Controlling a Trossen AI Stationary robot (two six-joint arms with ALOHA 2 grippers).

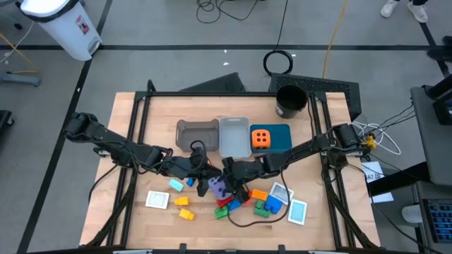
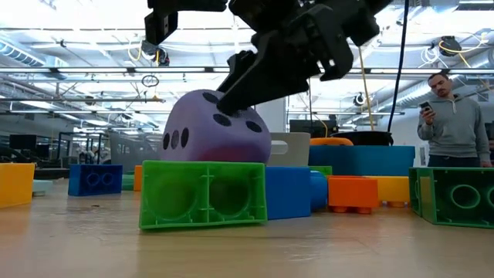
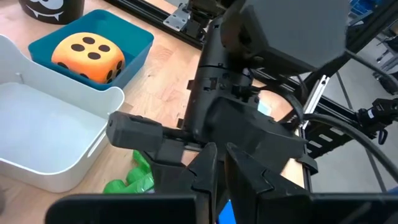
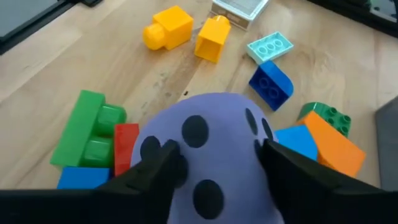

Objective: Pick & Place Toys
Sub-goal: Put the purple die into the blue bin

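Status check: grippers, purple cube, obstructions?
Right gripper straddling purple dotted cube, jaws on both sides. Left gripper shut, alongside. Bricks crowd cube.

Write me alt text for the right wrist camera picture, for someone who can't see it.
The right gripper has its two dark fingers on either side of a soft purple cube with black dots on the wooden table. Around the cube lie small plastic bricks: green, red, two yellow, blue, teal and orange.

Both arms meet mid-bench over the purple cube [image 1: 217, 186]; an orange cube [image 1: 261, 138] sits in the teal bin [image 1: 281, 134], bricks [image 1: 265, 203] scattered nearer.
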